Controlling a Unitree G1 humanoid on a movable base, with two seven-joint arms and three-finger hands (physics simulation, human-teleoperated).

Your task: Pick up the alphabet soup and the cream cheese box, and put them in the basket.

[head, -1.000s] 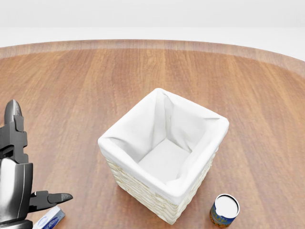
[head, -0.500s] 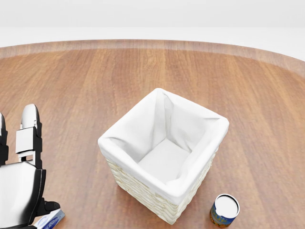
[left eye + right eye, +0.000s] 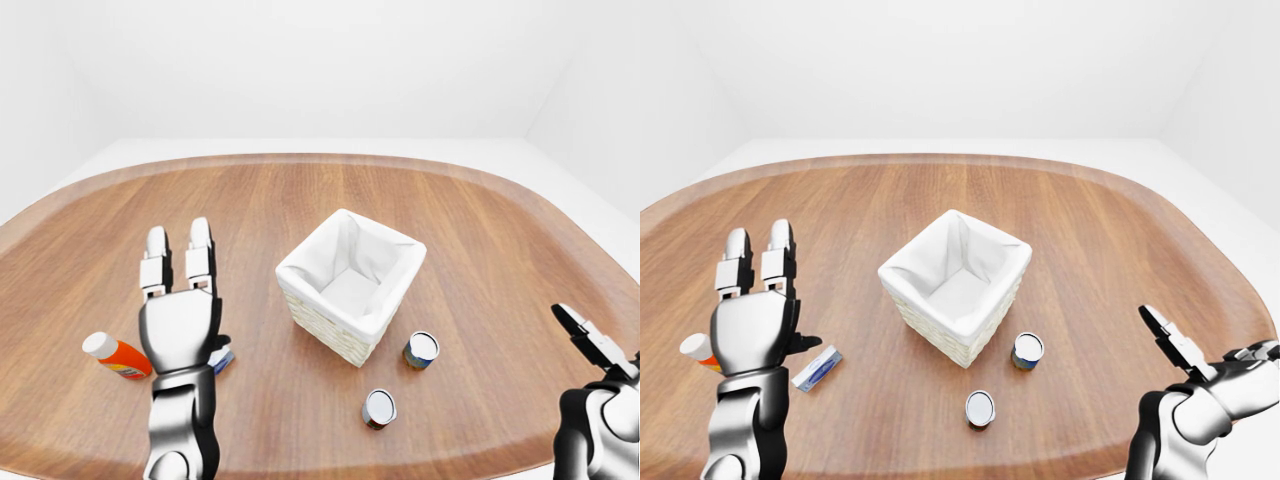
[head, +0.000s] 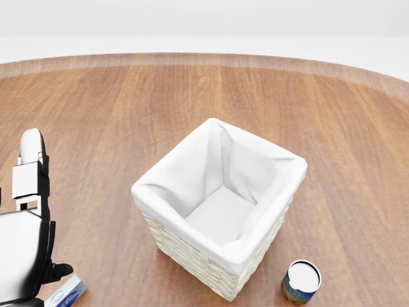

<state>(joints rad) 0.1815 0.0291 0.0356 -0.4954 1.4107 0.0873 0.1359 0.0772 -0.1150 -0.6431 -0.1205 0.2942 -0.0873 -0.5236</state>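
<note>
While both arms hang over it, bench (image 3: pixel 480 210): big wooden oval w/ rounded corners, carries everything.
Basket (image 3: pixel 350 285): wicker, white cloth liner, nothing inside; near bench centre, turned corner-on in all views.
Left robot hand (image 3: pixel 180 310): raised at left of the eye views, back of palm to camera, two fingers (image 3: pixel 200 258) straight up, thumb out to the side; open, holding nothing. It hovers beside the box, not touching as far as I can tell.
Right robot hand (image 3: pixel 1185 350): lower right of the eye views, over bench edge, well apart from all items; fingers spread, open, empty.
Bottle (image 3: pixel 117 356): orange w/ white cap, lying on its side, left of left robot hand.
Cream cheese box (image 3: pixel 817 367): flat on bench, white w/ blue, just right of and below left robot hand; well apart from basket.
Soup can (image 3: pixel 421 350): upright, white lid, just beside basket's lower-right corner; label too small to read, so cannot tell if this one is the alphabet soup.
2nd can (image 3: pixel 379 408): near the first, lower in view.
</note>
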